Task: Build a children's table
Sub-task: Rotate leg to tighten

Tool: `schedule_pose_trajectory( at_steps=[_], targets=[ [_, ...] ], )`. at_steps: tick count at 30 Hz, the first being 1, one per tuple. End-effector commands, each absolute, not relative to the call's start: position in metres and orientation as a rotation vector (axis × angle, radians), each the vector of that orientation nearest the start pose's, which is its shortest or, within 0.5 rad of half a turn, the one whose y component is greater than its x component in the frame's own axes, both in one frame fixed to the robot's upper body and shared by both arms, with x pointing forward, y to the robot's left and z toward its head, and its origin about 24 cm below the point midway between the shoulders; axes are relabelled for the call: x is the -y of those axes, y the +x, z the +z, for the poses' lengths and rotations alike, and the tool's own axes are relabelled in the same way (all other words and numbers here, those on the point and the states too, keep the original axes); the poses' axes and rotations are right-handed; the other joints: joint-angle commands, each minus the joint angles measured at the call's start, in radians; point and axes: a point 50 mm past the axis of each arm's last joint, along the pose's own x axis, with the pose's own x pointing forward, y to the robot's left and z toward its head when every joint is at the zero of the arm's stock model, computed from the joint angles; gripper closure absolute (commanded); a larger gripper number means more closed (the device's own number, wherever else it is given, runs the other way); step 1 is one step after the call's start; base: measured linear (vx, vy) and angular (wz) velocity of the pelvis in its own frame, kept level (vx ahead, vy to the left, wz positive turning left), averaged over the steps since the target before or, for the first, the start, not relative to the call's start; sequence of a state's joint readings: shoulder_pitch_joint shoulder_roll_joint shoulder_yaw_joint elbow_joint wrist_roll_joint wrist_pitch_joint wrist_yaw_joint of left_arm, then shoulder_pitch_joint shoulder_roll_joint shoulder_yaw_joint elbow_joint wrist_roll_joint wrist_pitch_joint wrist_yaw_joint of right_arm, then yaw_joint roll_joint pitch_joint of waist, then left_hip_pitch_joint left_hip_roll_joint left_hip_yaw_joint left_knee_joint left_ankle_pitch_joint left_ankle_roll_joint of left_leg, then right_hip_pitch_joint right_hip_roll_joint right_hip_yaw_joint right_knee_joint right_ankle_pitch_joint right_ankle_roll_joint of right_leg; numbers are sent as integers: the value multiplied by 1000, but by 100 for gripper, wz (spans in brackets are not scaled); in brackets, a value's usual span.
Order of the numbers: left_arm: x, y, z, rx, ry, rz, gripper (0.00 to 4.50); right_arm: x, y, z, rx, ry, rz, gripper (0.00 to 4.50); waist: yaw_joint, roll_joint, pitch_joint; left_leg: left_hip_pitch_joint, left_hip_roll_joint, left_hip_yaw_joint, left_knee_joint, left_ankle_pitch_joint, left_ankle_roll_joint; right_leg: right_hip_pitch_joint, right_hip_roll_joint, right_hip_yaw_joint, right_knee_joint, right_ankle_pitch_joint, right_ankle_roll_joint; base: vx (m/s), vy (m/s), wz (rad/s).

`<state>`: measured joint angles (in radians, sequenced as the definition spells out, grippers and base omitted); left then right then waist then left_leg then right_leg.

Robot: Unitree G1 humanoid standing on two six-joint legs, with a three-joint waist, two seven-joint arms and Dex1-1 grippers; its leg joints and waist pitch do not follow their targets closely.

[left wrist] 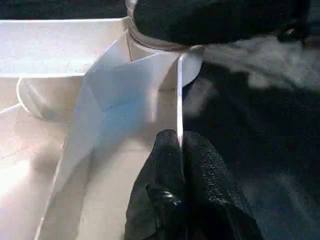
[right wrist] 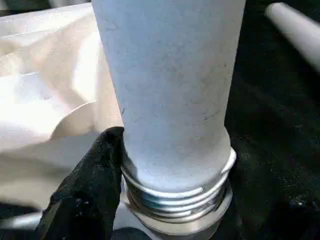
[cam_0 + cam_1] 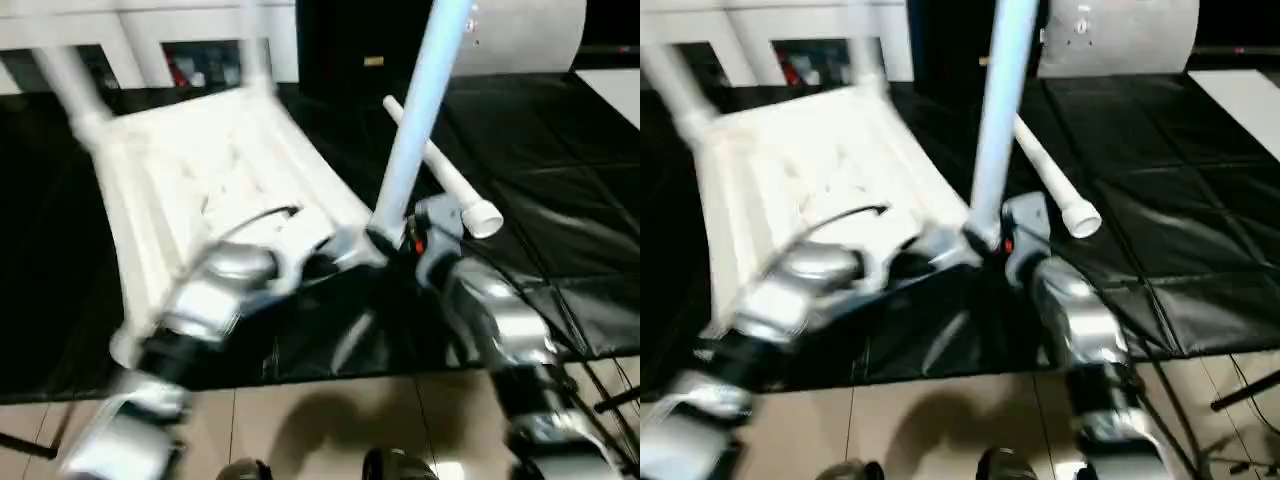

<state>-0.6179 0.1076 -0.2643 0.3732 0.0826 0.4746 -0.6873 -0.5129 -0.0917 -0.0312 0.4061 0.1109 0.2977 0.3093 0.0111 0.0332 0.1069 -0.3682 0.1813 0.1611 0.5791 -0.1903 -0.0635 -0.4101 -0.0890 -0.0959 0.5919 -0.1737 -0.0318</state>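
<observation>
At near corner socket (image 2: 175, 210), upright leg (image 3: 420, 120) is clamped by right gripper (image 3: 395, 240); tabletop rim (image 1: 179, 95) pinched by left gripper (image 1: 182, 150).

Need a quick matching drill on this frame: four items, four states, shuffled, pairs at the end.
Items:
1. upright leg
2. loose leg
3. table top
4. left pincer

States:
A. lying flat on the black cover
B. pinching the top's thin edge
C. standing at a corner socket, threads showing at its base
D. underside up, legs already standing at its far corners

Pairs: 1-C, 2-A, 3-D, 4-B
</observation>
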Motion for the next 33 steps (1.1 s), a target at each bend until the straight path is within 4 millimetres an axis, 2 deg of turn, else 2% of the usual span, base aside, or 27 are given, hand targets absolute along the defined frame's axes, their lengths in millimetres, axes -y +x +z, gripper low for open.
schedule_pose_trajectory(
  at_steps=[1, 2, 3, 4, 6, 8, 10, 13, 14, 15, 16, 17, 19, 22, 24, 26, 27, 29, 30, 32, 33],
  targets=[
    [-32, 325, 99, -249, 308, -1013, 450, 104, 333, 45, -312, 56, 450, 177, 9, -5, -73, -8, 32, -6, -57, -67, 99, 66, -57, 53, -67, -136, -225, 0, 0, 0],
    [-35, 325, 98, -249, 326, -1008, 450, 103, 333, 46, -298, 74, 450, 177, 9, -5, -75, -10, 31, -7, -54, -41, 120, 69, -56, 53, -60, -77, -240, 0, 0, 0],
    [-38, 326, 98, -252, 344, -1001, 450, 103, 333, 46, -289, 83, 448, 142, 10, -1, -75, -9, 31, -7, -53, -33, 129, 68, -57, 53, -58, -55, -248, 0, 0, 0],
    [-47, 329, 96, -261, 384, -974, 450, 105, 334, 50, -257, 96, 436, 107, 9, -4, -78, -10, 32, -7, -50, -13, 152, 71, -57, 52, -52, -9, -264, 0, 0, 0],
    [-48, 330, 95, -262, 387, -970, 450, 106, 334, 51, -253, 97, 436, 104, 9, -2, -75, -10, 34, -6, -51, -19, 165, 68, -57, 50, -54, -17, -272, 0, 0, 0],
    [-55, 331, 94, -270, 408, -957, 450, 109, 333, 55, -226, 101, 442, 72, 9, -2, -71, -8, 35, -5, -54, -58, 155, 67, -58, 50, -60, -77, -269, 0, 0, 0],
    [-66, 332, 90, -276, 451, -967, 450, 119, 331, 61, -176, 85, 480, 61, 13, 0, -70, -5, 37, -5, -56, -91, 137, 67, -58, 51, -65, -124, -249, 0, 0, 0],
    [-83, 329, 83, -288, 503, -1044, 450, 145, 322, 73, -111, 39, 577, 41, 20, -2, -72, -5, 37, -7, -55, -73, 147, 69, -56, 53, -60, -79, -246, 0, 0, 0],
    [-85, 327, 82, -284, 516, -1070, 450, 149, 320, 75, -105, 23, 599, 21, 24, -2, -73, -3, 40, -6, -53, -59, 154, 66, -55, 55, -54, -41, -252, 0, 0, 0],
    [-85, 327, 82, -284, 516, -1070, 450, 149, 320, 75, -105, 23, 599, 21, 26, -1, -74, -3, 40, -5, -52, -51, 160, 67, -56, 55, -50, -18, -262, 0, 0, 0],
    [-90, 326, 80, -292, 521, -1107, 450, 158, 316, 77, -105, -17, 645, 11, 26, -1, -72, -4, 39, -5, -53, -57, 160, 66, -56, 54, -52, -29, -266, 0, 0, 0],
    [-90, 326, 80, -292, 521, -1107, 450, 158, 316, 77, -105, -17, 645, 5, 27, 0, -72, -3, 38, -5, -53, -63, 158, 66, -56, 53, -53, -40, -265, 0, 0, 0],
    [-101, 320, 78, -307, 524, -1228, 450, 174, 307, 81, -121, -86, 777, 5, 30, -1, -70, -1, 39, -4, -53, -81, 155, 66, -57, 54, -56, -70, -264, 0, 0, 0],
    [-109, 314, 79, -311, 529, -1337, 450, 184, 301, 86, -132, -133, 883, 5, 39, -2, -72, 0, 42, -4, -52, -71, 163, 66, -59, 57, -50, -45, -273, 0, 0, 0],
    [-115, 312, 79, -323, 541, -1396, 450, 188, 297, 90, -145, -159, 974, 5, 39, -8, -69, -1, 41, -1, -52, -75, 167, 64, -58, 57, -52, -54, -275, 0, 0, 0],
    [-122, 310, 78, -340, 574, -1454, 450, 188, 295, 92, -156, -224, 1061, 5, 45, -5, -67, 0, 43, -2, -53, -92, 165, 64, -60, 55, -54, -95, -266, 0, 0, 0],
    [-125, 309, 78, -344, 589, -1477, 450, 187, 293, 93, -164, -256, 1109, 5, 46, -9, -65, 0, 43, 0, -53, -96, 162, 61, -58, 55, -57, -109, -261, 0, 0, 0],
    [-131, 307, 79, -355, 621, -1531, 450, 182, 288, 91, -200, -318, 1245, 5, 50, -10, -65, 2, 46, -1, -55, -98, 159, 58, -59, 55, -55, -118, -261, 0, 0, 0],
    [-131, 307, 79, -355, 626, -1546, 450, 182, 287, 90, -209, -322, 1271, 5, 49, -13, -64, 1, 46, -1, -55, -105, 160, 60, -59, 55, -56, -127, -259, 0, 0, 0],
    [-132, 306, 80, -357, 631, -1570, 450, 179, 288, 88, -213, -336, 1293, 5, 50, -13, -66, 0, 48, -2, -55, -99, 158, 59, -61, 56, -52, -124, -262, 0, 0, 0],
    [-132, 306, 80, -358, 632, -1576, 450, 178, 289, 88, -210, -344, 1296, 32, 51, -12, -66, 1, 49, -2, -54, -89, 156, 57, -62, 57, -51, -113, -268, 0, 0, 0]
  ],
)
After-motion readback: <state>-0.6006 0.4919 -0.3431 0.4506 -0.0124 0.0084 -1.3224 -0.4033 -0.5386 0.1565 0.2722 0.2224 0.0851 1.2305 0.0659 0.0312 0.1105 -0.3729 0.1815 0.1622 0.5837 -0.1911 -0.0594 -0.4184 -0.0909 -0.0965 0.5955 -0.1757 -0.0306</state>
